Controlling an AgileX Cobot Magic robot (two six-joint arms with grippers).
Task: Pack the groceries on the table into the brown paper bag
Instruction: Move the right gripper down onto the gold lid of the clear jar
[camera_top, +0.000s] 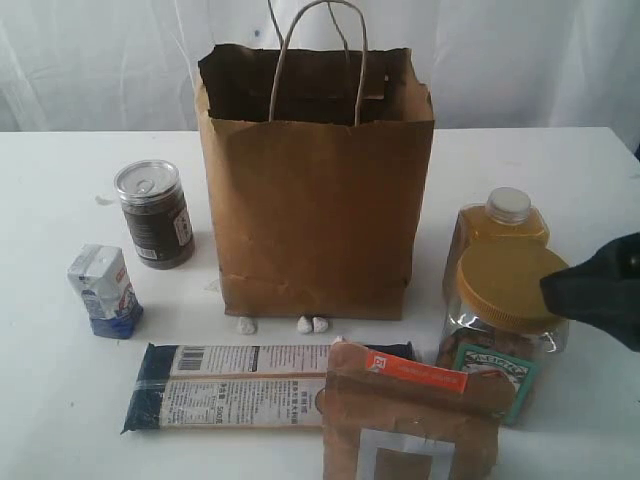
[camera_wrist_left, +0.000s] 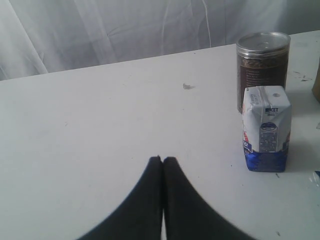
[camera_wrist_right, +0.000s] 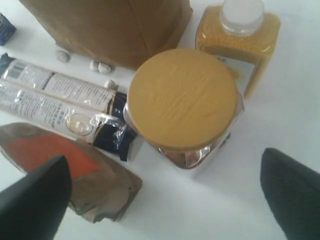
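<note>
The tall brown paper bag (camera_top: 315, 185) stands open mid-table. Left of it stand the dark can (camera_top: 154, 213) and the small white-blue carton (camera_top: 103, 290). In front lie the long dark-blue packet (camera_top: 235, 385) and the brown pouch with an orange strip (camera_top: 410, 415). Right of the bag stand the bottle of yellow grains and the gold-lidded jar (camera_top: 505, 310). My right gripper (camera_wrist_right: 165, 192) is open, hovering just above and beside the jar (camera_wrist_right: 182, 105), holding nothing; it enters at the exterior view's right edge. My left gripper (camera_wrist_left: 163, 160) is shut and empty over bare table, left of the carton (camera_wrist_left: 266, 129).
Three small white pebbles (camera_top: 300, 324) lie at the bag's front base. The white table (camera_top: 60, 410) runs wide on both sides. A white curtain (camera_top: 90, 60) hangs behind. A tiny scrap (camera_wrist_left: 187, 86) lies on the tabletop beyond the left gripper.
</note>
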